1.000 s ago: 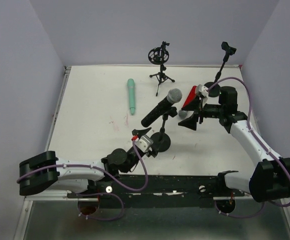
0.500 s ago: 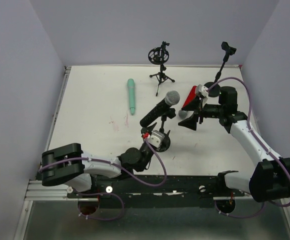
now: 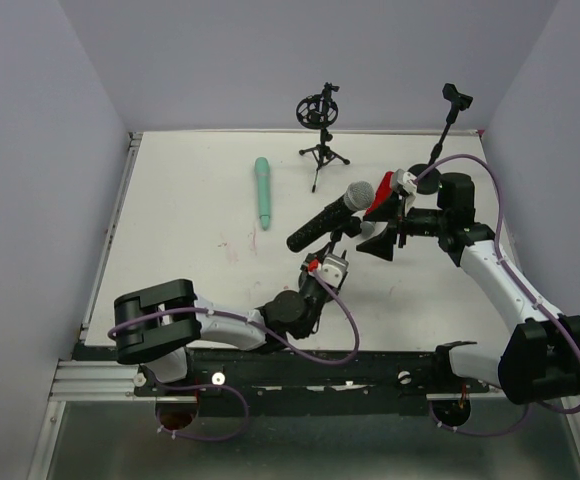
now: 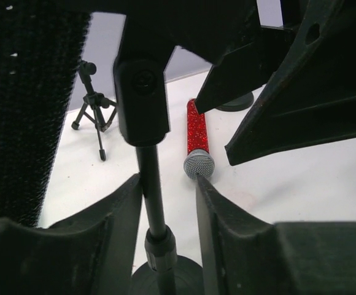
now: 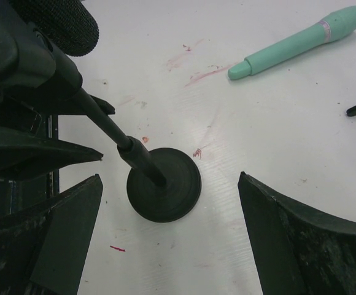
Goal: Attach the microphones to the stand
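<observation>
The black microphone (image 3: 328, 214) with a silver mesh head sits tilted in the clip of a round-based stand (image 5: 164, 184). My left gripper (image 3: 328, 262) is open with its fingers on either side of the stand's pole (image 4: 151, 184). The left finger touches the pole and a gap shows at the right finger. The red microphone (image 4: 196, 129) lies on the table under my right gripper (image 3: 378, 222), which is open wide, empty and above the table. The teal-green microphone (image 3: 262, 192) lies at the back left and also shows in the right wrist view (image 5: 297, 40).
A small tripod stand with a ring mount (image 3: 320, 125) stands at the back centre. A second round-based stand with a clip (image 3: 450, 110) stands at the back right. White walls close in the table (image 3: 190, 260) on three sides.
My left arm has swung right and forward until its fingers straddle the stand's pole. The black microphone's head has shifted a little to the right. The right arm has not moved.
</observation>
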`<move>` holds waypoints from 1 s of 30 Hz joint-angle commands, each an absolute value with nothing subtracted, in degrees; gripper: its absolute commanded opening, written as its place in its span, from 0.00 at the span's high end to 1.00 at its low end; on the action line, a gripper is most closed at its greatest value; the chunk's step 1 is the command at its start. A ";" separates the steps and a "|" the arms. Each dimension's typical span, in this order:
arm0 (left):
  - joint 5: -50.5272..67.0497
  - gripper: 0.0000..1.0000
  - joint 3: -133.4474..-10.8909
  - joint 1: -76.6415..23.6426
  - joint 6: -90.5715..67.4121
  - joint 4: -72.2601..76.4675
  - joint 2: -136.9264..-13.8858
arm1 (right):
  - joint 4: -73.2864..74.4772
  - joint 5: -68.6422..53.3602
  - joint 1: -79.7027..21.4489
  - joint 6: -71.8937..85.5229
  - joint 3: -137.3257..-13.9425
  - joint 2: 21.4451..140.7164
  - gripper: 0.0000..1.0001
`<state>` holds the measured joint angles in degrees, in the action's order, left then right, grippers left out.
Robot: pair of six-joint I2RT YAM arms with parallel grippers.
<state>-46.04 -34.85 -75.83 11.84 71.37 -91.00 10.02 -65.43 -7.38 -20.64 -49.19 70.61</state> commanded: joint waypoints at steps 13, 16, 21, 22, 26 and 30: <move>-44.57 1.00 -34.28 -76.11 12.31 73.21 -88.78 | 11.69 -66.36 -7.12 -21.80 -50.10 69.87 0.00; -41.50 1.00 -32.79 -76.11 10.99 71.81 -85.70 | 11.86 -66.27 -7.12 -21.97 -50.01 69.87 0.01; -34.56 1.00 -30.24 -76.02 9.32 67.95 -79.29 | 11.87 -66.36 -7.12 -22.06 -50.10 69.79 0.00; -33.15 1.00 -29.71 -75.94 9.23 66.90 -77.89 | 11.95 -66.44 -7.12 -22.15 -50.10 69.79 0.00; -26.91 1.00 -28.13 -74.80 7.65 63.90 -73.84 | 12.13 -66.71 -7.12 -22.24 -50.10 69.79 0.00; -22.77 1.00 -26.98 -73.57 7.21 61.62 -70.41 | 12.22 -66.71 -7.12 -22.32 -50.27 69.61 0.00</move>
